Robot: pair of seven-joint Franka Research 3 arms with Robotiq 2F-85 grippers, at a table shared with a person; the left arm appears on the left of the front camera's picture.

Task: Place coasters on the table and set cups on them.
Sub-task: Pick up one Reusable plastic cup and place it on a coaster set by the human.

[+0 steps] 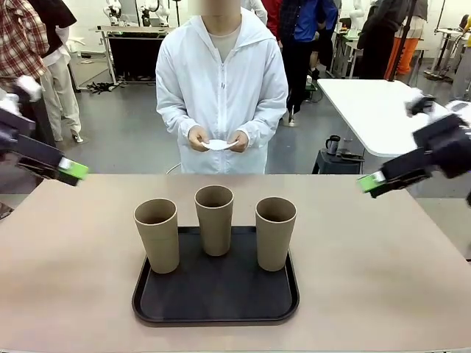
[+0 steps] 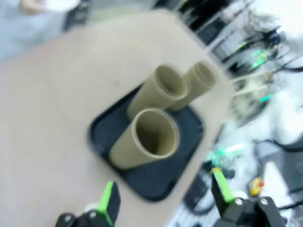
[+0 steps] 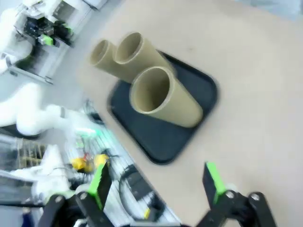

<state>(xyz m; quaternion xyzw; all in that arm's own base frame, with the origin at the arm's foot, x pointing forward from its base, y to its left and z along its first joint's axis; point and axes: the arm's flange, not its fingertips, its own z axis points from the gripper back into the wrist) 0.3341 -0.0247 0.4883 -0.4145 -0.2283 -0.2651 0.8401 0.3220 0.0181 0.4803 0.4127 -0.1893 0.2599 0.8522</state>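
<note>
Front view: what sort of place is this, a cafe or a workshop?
Probably a robotics lab: the left tool and right tool with green pads flank the table, a person in a white jacket stands opposite, and a white table stands on bare grey floor behind.

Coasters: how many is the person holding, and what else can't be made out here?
- Coasters: front view, count unclear; small and partly covered by the person's hands.
- Cups: front view, inner bottoms hidden by their own walls.
- Left wrist view: motion blur smears the room beyond the table.
</note>
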